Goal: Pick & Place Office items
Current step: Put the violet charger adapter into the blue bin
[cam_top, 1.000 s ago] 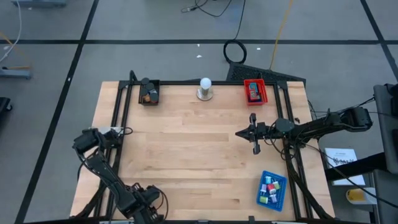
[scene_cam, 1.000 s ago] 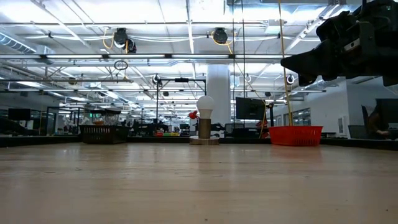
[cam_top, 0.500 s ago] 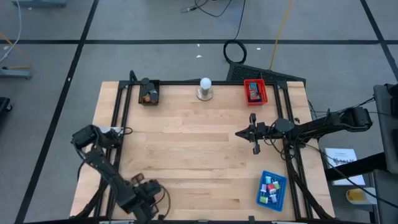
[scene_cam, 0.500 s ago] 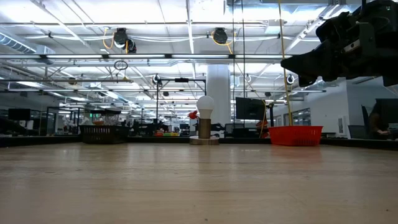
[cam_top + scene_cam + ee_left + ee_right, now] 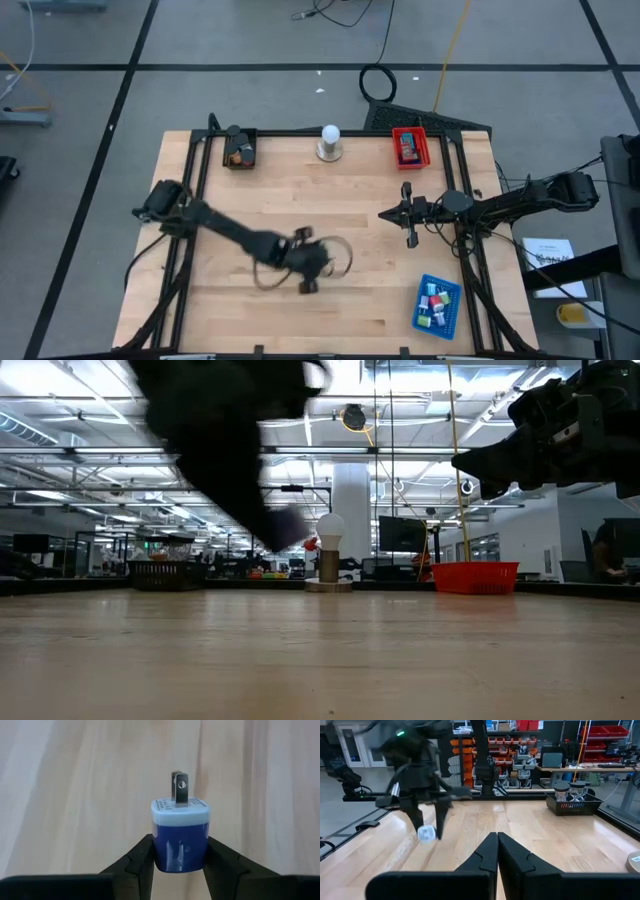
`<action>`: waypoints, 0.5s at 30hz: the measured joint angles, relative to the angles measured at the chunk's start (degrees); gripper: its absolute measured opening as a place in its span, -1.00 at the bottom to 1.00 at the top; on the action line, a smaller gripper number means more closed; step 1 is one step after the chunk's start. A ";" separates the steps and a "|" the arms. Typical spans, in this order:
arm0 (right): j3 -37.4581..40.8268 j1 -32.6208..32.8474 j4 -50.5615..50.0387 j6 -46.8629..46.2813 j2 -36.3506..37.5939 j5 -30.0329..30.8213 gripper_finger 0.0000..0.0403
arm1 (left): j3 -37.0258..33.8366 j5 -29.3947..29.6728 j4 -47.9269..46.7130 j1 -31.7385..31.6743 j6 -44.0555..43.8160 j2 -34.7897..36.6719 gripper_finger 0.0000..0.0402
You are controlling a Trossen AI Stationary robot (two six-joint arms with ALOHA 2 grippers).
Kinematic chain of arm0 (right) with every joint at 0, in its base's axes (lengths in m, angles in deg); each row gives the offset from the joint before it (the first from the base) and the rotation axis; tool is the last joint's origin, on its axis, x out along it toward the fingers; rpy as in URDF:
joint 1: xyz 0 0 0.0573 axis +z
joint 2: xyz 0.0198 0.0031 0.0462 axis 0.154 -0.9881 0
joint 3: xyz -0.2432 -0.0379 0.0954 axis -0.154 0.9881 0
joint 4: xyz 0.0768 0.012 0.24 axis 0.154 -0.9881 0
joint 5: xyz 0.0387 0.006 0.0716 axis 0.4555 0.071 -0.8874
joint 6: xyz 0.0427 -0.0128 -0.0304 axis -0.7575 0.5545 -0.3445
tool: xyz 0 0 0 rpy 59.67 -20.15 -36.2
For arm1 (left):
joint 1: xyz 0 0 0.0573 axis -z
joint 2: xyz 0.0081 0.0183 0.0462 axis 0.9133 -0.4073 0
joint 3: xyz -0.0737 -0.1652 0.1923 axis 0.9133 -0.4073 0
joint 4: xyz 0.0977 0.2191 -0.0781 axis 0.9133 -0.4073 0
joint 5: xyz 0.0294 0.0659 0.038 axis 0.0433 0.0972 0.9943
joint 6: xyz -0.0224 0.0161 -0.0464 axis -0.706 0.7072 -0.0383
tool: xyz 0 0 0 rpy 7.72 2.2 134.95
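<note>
1. My left gripper [image 5: 179, 862] is clamped on a blue wall charger [image 5: 180, 837], one finger against each side, prongs pointing away from my wrist. I carry it above the bare middle of the table [image 5: 330, 210] (nothing lies beneath).
2. This is, I judge, the carry step; next I release it onto the table.
3. My right gripper [image 5: 497, 851], fingers pressed together and empty, hangs over the table's right side, between the red and blue trays there.
4. Farther right, the blue tray [image 5: 436, 305] holds other office items [image 5: 433, 300]; the red tray [image 5: 409, 146], white light bulb [image 5: 329, 133] and black tray [image 5: 239, 147] line the far edge.
</note>
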 joint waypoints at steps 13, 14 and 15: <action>0.00 0.00 -0.60 -0.44 0.00 -0.04 -1.00 | 2.29 -13.34 14.00 -13.30 17.52 -8.45 -0.33; 0.00 0.00 -0.48 -0.25 0.02 -0.02 -1.00 | 2.67 -13.59 13.54 -13.46 17.59 -8.85 -0.33; 0.00 0.00 -0.49 -0.13 0.00 -0.02 -1.00 | 2.87 -13.67 12.89 -13.59 17.58 -9.29 -0.33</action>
